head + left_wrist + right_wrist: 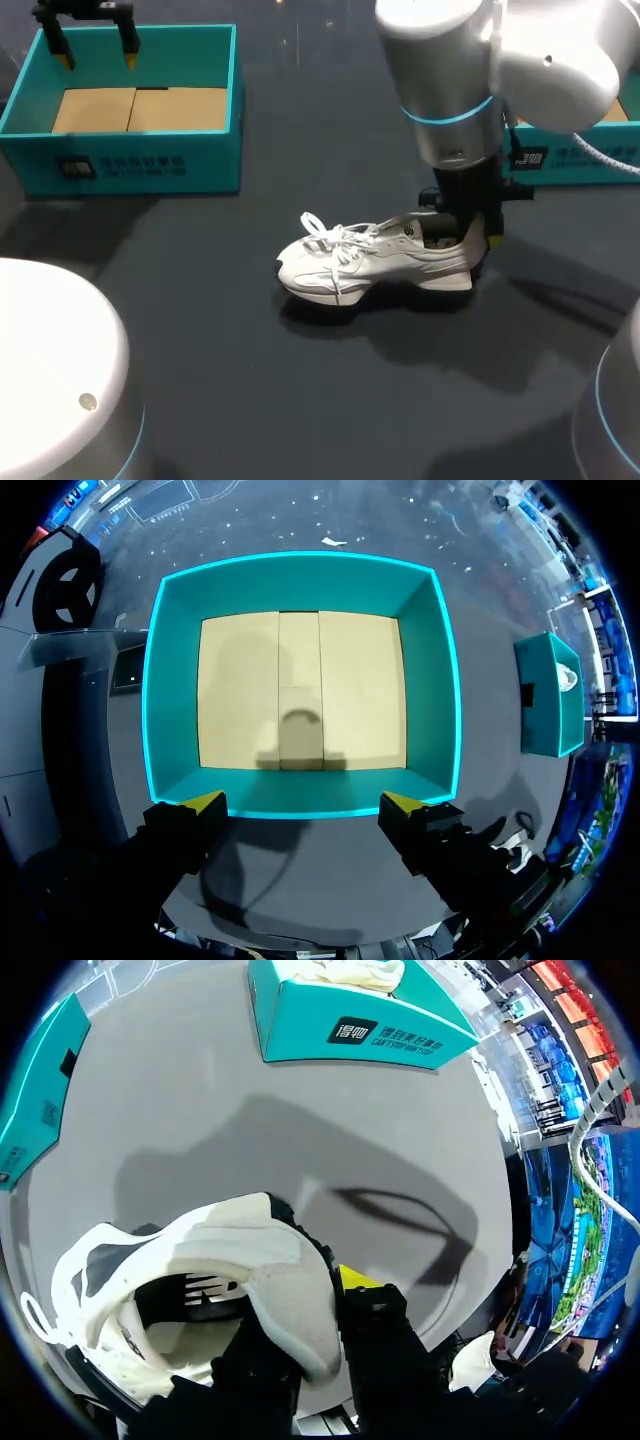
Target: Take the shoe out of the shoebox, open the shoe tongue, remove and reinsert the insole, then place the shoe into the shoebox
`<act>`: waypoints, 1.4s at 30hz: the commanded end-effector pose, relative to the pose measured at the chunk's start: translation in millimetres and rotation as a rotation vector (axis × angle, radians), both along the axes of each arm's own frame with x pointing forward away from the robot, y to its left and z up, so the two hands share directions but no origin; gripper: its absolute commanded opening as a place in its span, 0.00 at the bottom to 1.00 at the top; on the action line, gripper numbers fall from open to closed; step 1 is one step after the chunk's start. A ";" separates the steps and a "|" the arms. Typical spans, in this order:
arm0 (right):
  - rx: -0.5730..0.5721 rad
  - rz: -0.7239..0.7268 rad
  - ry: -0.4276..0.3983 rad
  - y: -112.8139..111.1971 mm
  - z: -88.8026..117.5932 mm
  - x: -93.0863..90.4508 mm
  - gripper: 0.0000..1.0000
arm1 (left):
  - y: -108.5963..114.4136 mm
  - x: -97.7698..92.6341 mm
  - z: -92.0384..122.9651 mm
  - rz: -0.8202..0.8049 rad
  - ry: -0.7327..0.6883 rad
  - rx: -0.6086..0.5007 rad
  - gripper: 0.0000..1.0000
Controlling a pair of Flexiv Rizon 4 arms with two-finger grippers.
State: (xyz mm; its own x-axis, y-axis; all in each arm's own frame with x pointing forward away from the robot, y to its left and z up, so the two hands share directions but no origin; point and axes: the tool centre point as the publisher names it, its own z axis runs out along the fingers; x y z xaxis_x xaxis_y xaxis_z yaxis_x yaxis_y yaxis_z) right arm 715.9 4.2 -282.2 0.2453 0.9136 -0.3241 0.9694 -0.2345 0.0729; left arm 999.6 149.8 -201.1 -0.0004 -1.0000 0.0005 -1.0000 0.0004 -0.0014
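Note:
A white laced shoe (375,262) hangs upright just above the dark table, toe toward the left. My right gripper (478,232) holds it by its heel. In the right wrist view my right gripper (320,1300) is shut on the shoe's heel collar (290,1290), one finger inside the opening and one yellow-tipped finger outside. The teal shoebox (130,160) sits at the far left with a cardboard floor and nothing else in it. My left gripper (97,45) hangs open above the shoebox's back edge. The left wrist view looks straight down into the shoebox (300,580) past my left gripper (305,805).
A second teal box (570,155) stands at the far right behind my right arm; it holds something white (350,970). The same box (548,695) shows beside the shoebox in the left wrist view. White arm bases fill the near left (50,370) and near right (615,400) corners.

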 end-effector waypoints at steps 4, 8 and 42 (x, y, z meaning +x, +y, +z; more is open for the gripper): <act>0.003 -0.001 0.000 0.1 1.5 0.2 0.00 | 0.1 0.1 0.6 0.000 0.001 0.000 1.00; 0.018 0.023 -0.001 4.1 -2.3 -0.4 0.00 | 0.1 0.1 0.6 0.000 0.001 0.000 1.00; 0.042 -0.019 0.047 51.6 -76.6 -18.5 0.00 | 0.1 0.1 0.6 0.000 0.001 0.000 1.00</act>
